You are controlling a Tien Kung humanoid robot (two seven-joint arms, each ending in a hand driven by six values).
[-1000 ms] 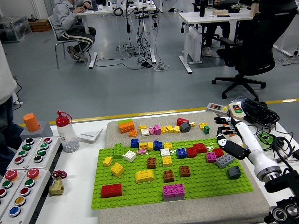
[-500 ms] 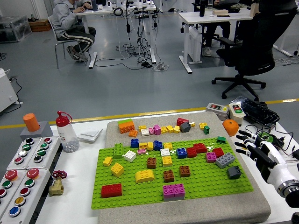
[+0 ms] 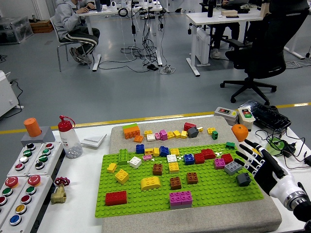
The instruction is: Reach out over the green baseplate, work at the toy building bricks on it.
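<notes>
The reach is only beginning: the black-and-white right hand (image 3: 256, 160), fingers spread and empty, hovers at the right edge of the studded green plastic baseplate (image 3: 204, 191), just beside a grey brick (image 3: 233, 167). Next, it probably needs to close on that brick.

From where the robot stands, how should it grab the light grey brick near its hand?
Best guess: pinch the light grey brick across its two long sides, coming from above and the right, where the open right hand already hovers. It lies slanted on the green baseplate, with a pink brick close on its left, so that side is crowded.
</notes>
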